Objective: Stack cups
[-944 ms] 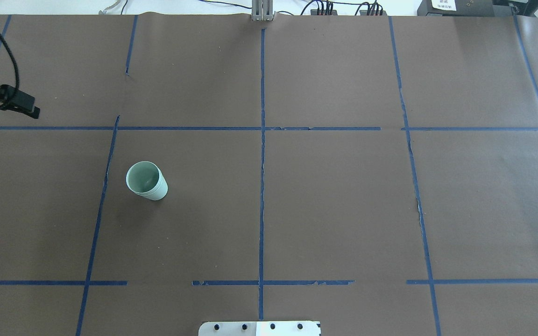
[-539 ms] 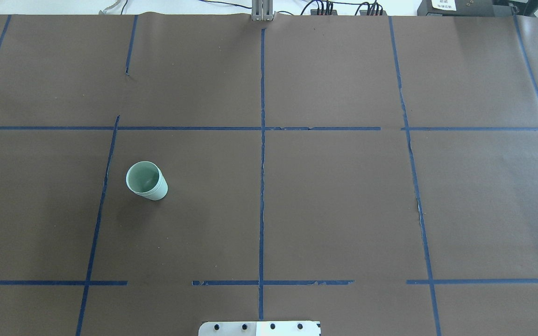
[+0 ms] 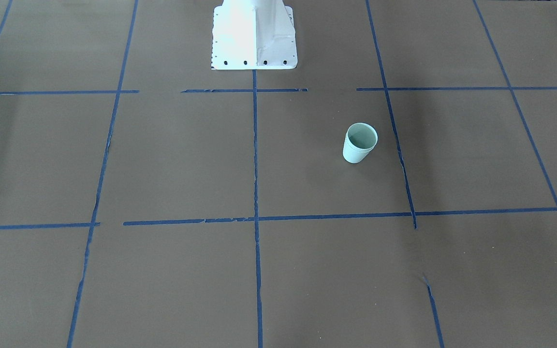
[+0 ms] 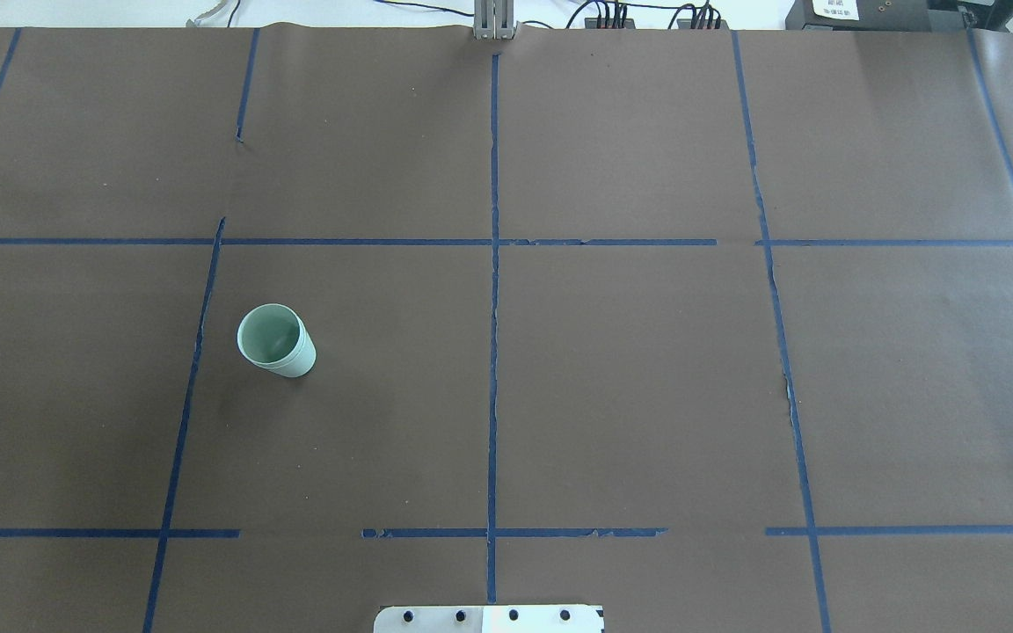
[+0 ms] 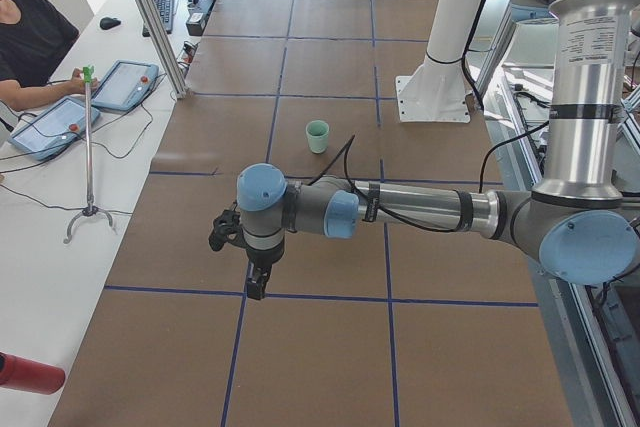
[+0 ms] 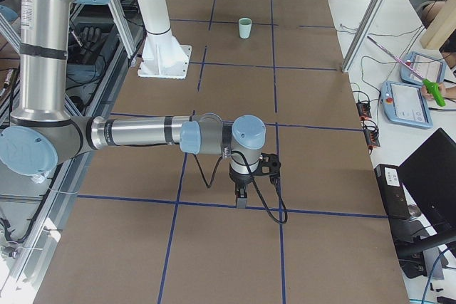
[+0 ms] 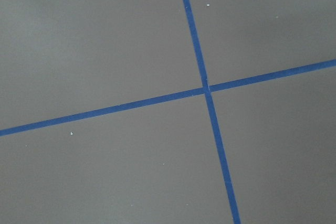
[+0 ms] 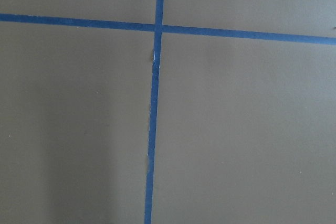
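Note:
One pale mint-green cup [image 4: 276, 340] stands upright on the brown table cover, on the robot's left half. It also shows in the front view [image 3: 359, 142] and in both side views [image 5: 317, 135] [image 6: 245, 28]. I cannot tell whether a second cup sits nested inside it; no separate second cup shows. My left gripper [image 5: 256, 285] hangs over the table's left end, far from the cup. My right gripper [image 6: 241, 198] hangs over the right end. I cannot tell if either is open or shut. Both wrist views show only brown paper and blue tape.
Blue tape lines [image 4: 493, 264] divide the table cover into a grid. The robot's white base plate [image 3: 254, 34] stands at the near middle edge. An operator with tablets [image 5: 60, 112] and a thin stand [image 5: 88, 147] are beyond the far long edge.
The left gripper, at the overhead view's left edge 0.9 s ago, has moved out of that view. The cup has not moved.

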Controlling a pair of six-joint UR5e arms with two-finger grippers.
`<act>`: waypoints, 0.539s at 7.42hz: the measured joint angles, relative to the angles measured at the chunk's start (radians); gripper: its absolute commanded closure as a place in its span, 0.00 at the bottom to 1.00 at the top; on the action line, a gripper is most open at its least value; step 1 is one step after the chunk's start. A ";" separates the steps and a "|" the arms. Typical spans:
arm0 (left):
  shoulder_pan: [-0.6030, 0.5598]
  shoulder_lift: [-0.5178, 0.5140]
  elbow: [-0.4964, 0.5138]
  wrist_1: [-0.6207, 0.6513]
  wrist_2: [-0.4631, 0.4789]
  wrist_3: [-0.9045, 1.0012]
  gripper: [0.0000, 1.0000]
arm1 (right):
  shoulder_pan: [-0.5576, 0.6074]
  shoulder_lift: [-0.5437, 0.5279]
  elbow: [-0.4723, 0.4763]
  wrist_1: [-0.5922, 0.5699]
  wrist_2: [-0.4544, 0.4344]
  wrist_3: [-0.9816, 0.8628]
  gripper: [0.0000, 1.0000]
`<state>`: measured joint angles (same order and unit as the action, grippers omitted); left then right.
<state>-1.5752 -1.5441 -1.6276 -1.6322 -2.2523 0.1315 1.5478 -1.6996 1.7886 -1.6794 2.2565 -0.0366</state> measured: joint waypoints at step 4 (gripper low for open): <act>-0.008 0.029 0.011 0.047 -0.105 -0.003 0.00 | 0.000 0.000 0.000 0.001 0.000 0.000 0.00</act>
<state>-1.5831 -1.5155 -1.6170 -1.5855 -2.3572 0.1290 1.5478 -1.6996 1.7890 -1.6784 2.2565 -0.0368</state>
